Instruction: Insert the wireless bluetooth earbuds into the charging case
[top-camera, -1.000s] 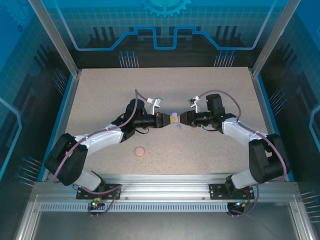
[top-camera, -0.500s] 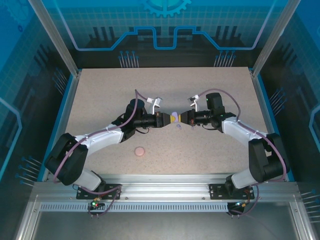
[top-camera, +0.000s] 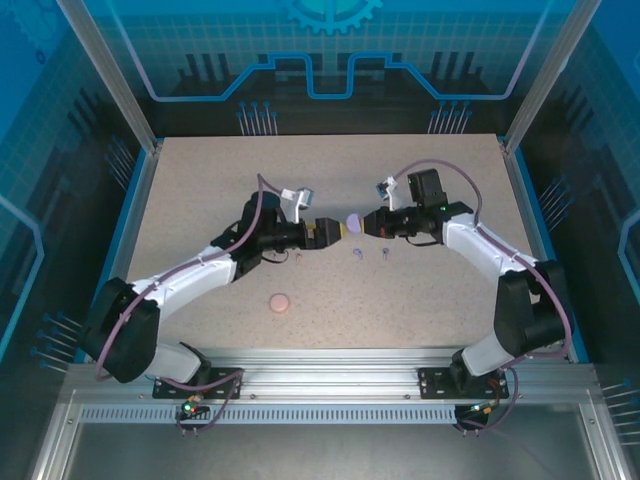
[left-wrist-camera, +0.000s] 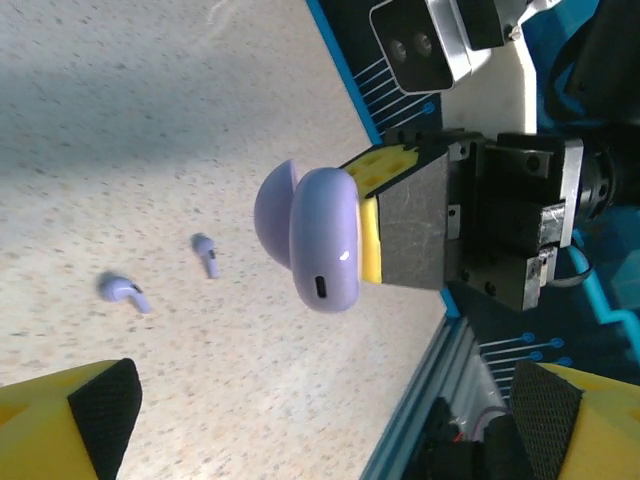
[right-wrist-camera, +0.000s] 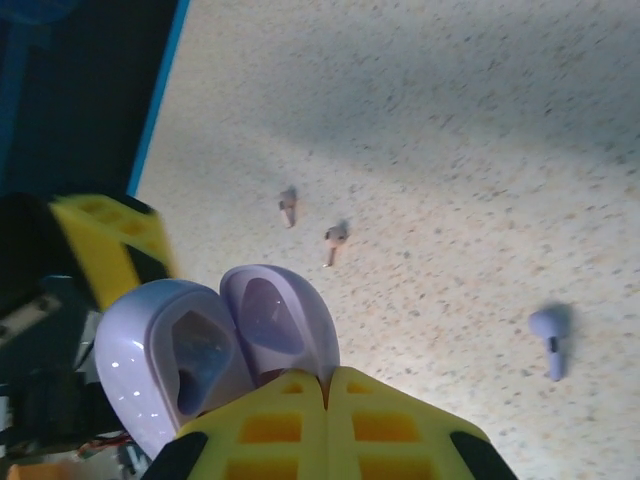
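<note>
The right gripper (right-wrist-camera: 325, 390) pinches the lilac charging case (left-wrist-camera: 322, 240) near its hinge and holds it up with the lid ajar, seemingly to present its open wells. The left gripper (top-camera: 333, 228) faces the case, spread wide and empty. Two lilac earbuds (left-wrist-camera: 205, 255) lie on the table (top-camera: 200, 180) beneath the case, clear of both grippers.

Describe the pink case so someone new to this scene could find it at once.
On the speckled table, look toward the near edge, just in front of the left arm. The pink case lies there alone, a small round disc. Its only look-alike, the lilac case, is held open above the middle by the right gripper.
</note>
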